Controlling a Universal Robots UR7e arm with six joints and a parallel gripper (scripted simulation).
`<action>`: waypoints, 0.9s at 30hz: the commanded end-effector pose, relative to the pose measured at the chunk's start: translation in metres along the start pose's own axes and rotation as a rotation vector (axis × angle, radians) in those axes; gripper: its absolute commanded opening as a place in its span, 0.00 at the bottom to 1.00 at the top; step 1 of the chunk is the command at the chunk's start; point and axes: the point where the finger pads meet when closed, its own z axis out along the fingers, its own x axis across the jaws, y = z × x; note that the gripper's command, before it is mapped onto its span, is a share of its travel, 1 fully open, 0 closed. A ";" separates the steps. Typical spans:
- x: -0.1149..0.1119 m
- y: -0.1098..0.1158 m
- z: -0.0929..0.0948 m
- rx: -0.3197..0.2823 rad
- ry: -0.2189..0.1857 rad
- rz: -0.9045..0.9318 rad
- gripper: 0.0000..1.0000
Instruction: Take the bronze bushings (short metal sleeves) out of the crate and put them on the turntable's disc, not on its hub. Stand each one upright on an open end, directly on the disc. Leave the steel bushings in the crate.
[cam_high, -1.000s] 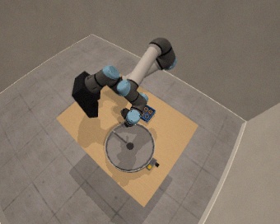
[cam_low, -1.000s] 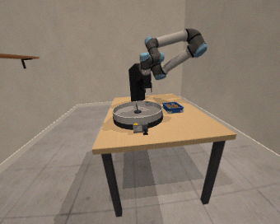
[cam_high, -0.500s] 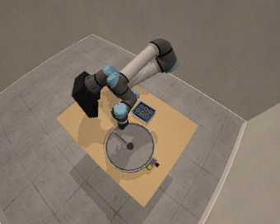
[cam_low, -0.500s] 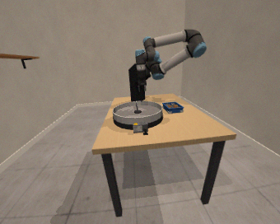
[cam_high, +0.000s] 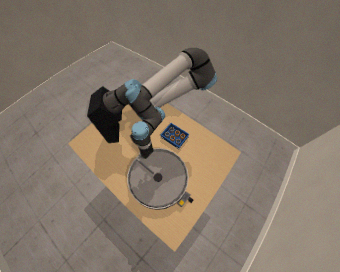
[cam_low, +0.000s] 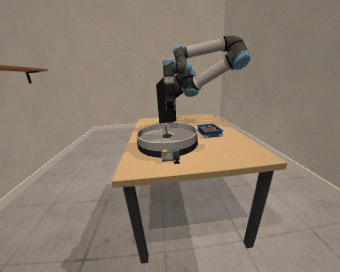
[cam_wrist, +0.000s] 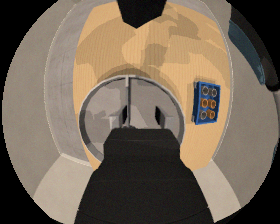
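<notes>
In the wrist view our tool (cam_wrist: 143, 117) hangs nearest to us with its fingers spread to their widest and nothing between them, pointing down over the back edge of the turntable (cam_high: 134, 187), whose grey disc (cam_high: 170, 175) bears no bushing that we can make out; the dark hub (cam_high: 158, 177) sits at its middle. Beyond the rim, on the tan desk (cam_high: 215, 155), the blue crate (cam_high: 176, 135) stands well apart from the tool, at about three o'clock in the wrist view and about two o'clock from the tool in the top view. Six bushings (cam_wrist: 206, 102) stand in it in two rows, open ends up, so we judge each sleeve's long axis to be upright; some are bronze and others grey steel. That sideways offset is what the coming move turns on: we judge that the tool must travel toward three o'clock, away from the disc, then descend along a sleeve's upright axis. Furthest back stands the arm's dark pedestal (cam_high: 97, 107)
</notes>
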 end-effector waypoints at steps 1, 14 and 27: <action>-0.001 0.000 -0.001 -0.005 -0.002 -0.004 1.00; -0.001 0.000 -0.001 -0.005 -0.002 -0.004 0.35; -0.001 0.000 -0.001 -0.005 -0.002 -0.004 0.35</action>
